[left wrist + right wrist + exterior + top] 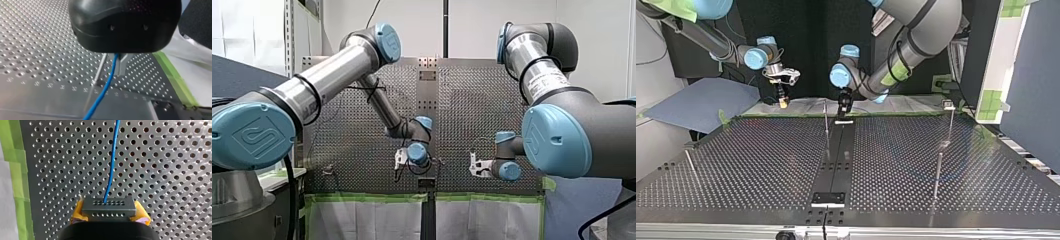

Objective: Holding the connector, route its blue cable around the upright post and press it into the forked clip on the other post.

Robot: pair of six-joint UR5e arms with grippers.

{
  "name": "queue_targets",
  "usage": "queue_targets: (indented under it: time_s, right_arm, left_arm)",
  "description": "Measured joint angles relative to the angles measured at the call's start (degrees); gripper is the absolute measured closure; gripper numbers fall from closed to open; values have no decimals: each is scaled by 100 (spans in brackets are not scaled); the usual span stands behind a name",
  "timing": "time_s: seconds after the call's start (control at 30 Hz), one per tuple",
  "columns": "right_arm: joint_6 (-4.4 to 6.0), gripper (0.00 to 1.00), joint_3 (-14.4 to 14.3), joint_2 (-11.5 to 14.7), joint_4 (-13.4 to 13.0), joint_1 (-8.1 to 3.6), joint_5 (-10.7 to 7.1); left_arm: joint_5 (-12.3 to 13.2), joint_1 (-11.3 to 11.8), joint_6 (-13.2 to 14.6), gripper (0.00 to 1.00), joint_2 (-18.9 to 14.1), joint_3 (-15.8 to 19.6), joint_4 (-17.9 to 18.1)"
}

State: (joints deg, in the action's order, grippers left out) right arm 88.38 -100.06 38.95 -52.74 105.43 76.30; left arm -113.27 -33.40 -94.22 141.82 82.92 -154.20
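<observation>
Right gripper [110, 213]: pinching the connector [108, 205]. Its yellow pads [78, 211] press on the two short ends of the grey block.

Connector: lies crosswise between the right gripper's pads and touches both. Its face with rows of small holes points away from the wrist.

Blue cable [111, 162]: leaves the connector's holed face near the middle. It runs straight ahead of the right gripper, above the perforated table [162, 170], and passes out of the right wrist view.

Left gripper [117, 62]: pressed together on the blue cable. The metal fingers [123, 65] stand close on either side of it, below the black body.

Cable at the left gripper: it comes out from between the fingers and hangs ahead of them in a gentle curve, clear of the table.

Upright post [99, 71]: a thin metal rod just beside the left gripper's fingers. It is next to the cable, and whether the two touch cannot be told.

Grippers in the top view: the right one hangs apart from the left one, and the thin post stands between them, nearer the left.

Far post [950, 125]: stands well away from both grippers, on the left gripper's side, and carries a small head [947, 104].

Green tape [15, 170]: edges the table to one side of the right gripper.
</observation>
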Motion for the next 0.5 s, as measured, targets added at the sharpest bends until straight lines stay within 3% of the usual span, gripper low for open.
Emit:
queue_targets:
  time_s: [0.5]
  right_arm:
    - [-34,100,-1,27,78,38,-9]
  left_arm:
    - [-33,-63,-18,100,-80,191,-43]
